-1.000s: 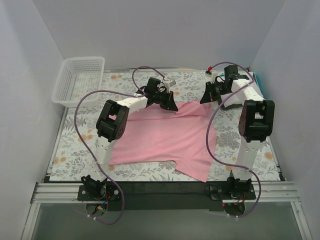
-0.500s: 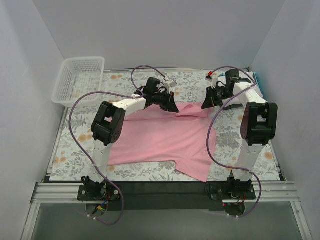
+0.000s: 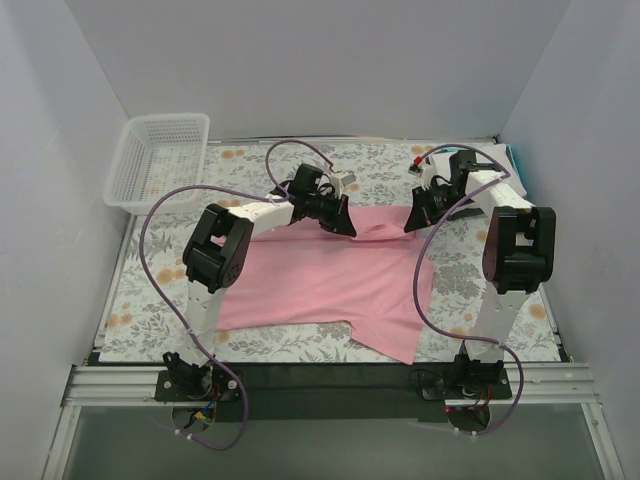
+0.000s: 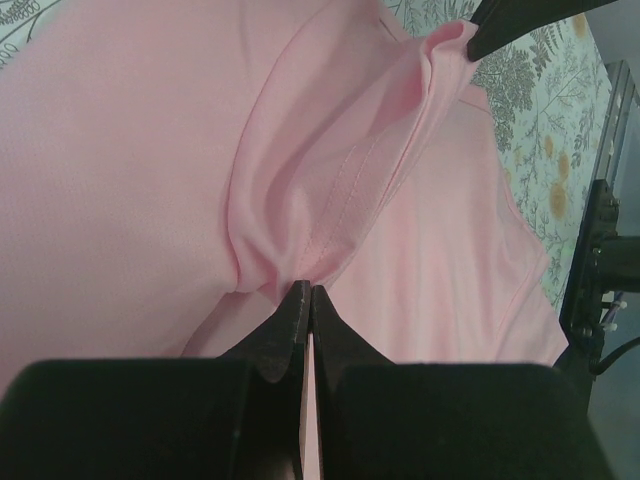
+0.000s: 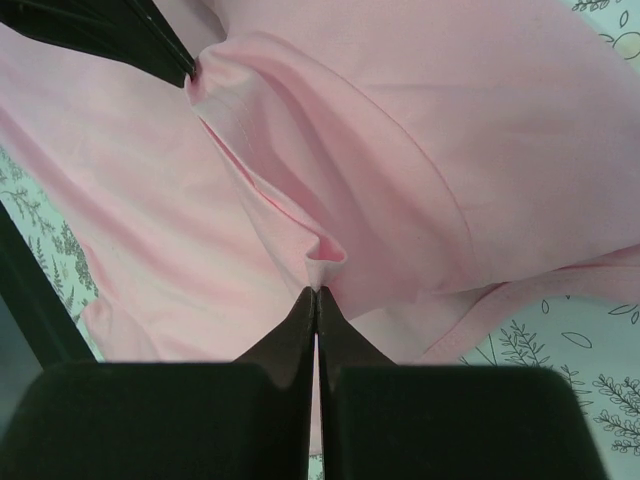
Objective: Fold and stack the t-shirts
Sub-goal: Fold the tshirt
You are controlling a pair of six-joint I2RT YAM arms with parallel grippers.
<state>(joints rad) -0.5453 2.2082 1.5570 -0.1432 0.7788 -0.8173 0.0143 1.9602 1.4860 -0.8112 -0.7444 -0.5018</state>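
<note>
Pink t-shirt lies spread on floral tablecloth. Left gripper and right gripper are each clamped just short of its far edge, with the fabric ridged between them.

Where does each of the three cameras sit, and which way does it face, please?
Top external: above and behind the arm bases, looking down at the table; both arms show, left gripper and right gripper pinching the pink t-shirt just short of its far edge.
Left wrist: on the left wrist, looking along its own shut fingers at the pinched cloth.
Right wrist: on the right wrist, looking likewise along its own shut fingers.
Shared: each wrist view also shows the other gripper's black tip on the same ridge of cloth.
</note>
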